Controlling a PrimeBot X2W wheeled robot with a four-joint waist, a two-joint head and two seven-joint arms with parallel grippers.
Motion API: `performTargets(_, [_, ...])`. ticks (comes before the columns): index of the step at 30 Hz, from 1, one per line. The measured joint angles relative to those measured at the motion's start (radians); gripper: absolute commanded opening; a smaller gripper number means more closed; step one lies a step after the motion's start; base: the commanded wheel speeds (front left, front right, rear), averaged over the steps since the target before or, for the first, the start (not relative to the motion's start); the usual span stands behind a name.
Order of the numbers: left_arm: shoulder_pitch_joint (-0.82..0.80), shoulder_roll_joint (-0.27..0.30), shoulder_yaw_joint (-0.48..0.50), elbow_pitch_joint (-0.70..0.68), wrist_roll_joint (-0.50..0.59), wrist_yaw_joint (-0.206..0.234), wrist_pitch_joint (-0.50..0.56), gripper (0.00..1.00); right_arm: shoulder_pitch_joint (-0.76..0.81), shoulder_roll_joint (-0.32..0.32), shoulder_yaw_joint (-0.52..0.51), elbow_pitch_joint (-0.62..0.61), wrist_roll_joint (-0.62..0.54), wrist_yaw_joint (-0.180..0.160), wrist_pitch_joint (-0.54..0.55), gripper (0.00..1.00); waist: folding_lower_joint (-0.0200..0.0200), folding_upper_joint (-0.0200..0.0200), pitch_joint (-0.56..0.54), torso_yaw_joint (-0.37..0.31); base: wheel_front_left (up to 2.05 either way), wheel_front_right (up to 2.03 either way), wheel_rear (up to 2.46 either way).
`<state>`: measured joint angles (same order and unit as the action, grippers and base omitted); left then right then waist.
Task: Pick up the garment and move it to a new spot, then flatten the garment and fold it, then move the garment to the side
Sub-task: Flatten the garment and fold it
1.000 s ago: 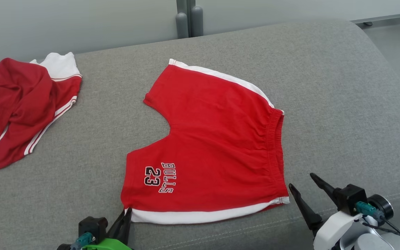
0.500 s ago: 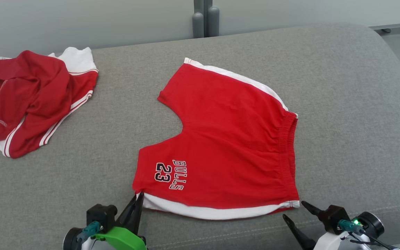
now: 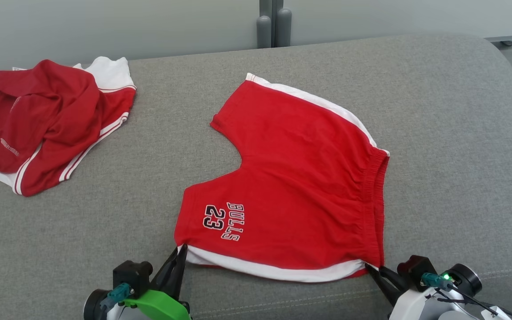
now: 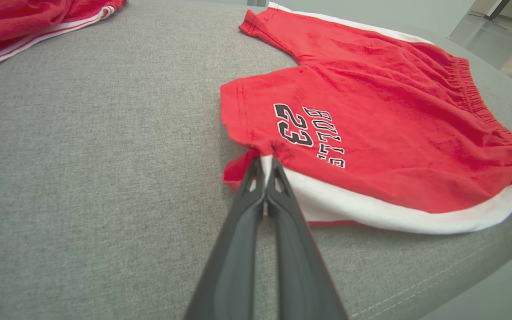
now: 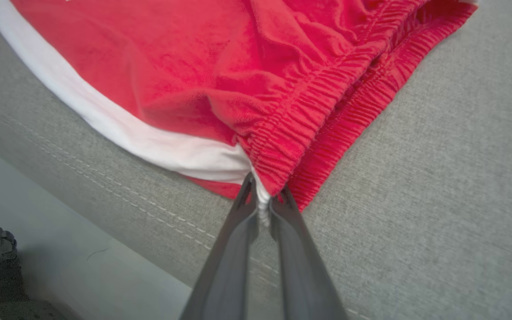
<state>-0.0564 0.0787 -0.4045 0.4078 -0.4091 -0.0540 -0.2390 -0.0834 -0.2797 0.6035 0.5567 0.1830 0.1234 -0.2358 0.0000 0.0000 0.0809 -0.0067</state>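
The garment (image 3: 300, 178) is a pair of red shorts with white side stripes and "BULLS 23" print, lying flat on the grey cushion (image 3: 438, 133). My left gripper (image 3: 180, 252) is shut on the near leg-hem corner; in the left wrist view the closed fingertips (image 4: 265, 165) pinch that corner of the garment (image 4: 371, 111). My right gripper (image 3: 371, 269) is shut on the near waistband corner. In the right wrist view its tips (image 5: 263, 192) clamp the white stripe's end beside the elastic waistband of the garment (image 5: 220, 66).
A second red and white garment (image 3: 42, 120) lies crumpled at the cushion's far left. The cushion's front edge with its stitched seam (image 5: 127, 200) runs just below both grippers. Bare grey cushion lies to the right of the shorts.
The camera has panned, shifting the whole scene right. My right gripper, open a second ago beside the waistband corner, has moved in and closed on it. The left gripper keeps its hold.
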Motion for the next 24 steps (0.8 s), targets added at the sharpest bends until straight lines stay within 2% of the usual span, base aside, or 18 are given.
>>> performTargets(5, [0.0, -0.005, 0.016, -0.021, -0.011, 0.0, -0.001, 0.0, -0.002, 0.011, -0.009, -0.004, 0.042, 0.0, -0.002, 0.0, 0.0, 0.0, -0.001, -0.004, 0.0, 0.0, 0.0])
performTargets(11, [0.005, -0.009, 0.053, -0.071, -0.032, 0.002, -0.005, 0.0, -0.002, 0.017, -0.042, -0.072, 0.107, 0.001, -0.01, 0.0, 0.0, 0.0, -0.013, -0.021, 0.0, 0.0, 0.0])
performTargets(18, [0.03, -0.016, 0.053, -0.156, -0.045, 0.002, -0.01, 0.0, -0.004, -0.045, -0.129, -0.142, 0.135, 0.001, -0.013, 0.0, 0.0, 0.0, -0.041, -0.02, 0.0, 0.0, 0.0])
performTargets(24, [0.074, -0.019, 0.046, -0.237, -0.043, 0.003, -0.01, 0.0, 0.018, -0.077, -0.149, -0.22, 0.147, 0.001, -0.013, 0.0, 0.0, 0.0, -0.065, 0.004, 0.0, 0.0, 0.0])
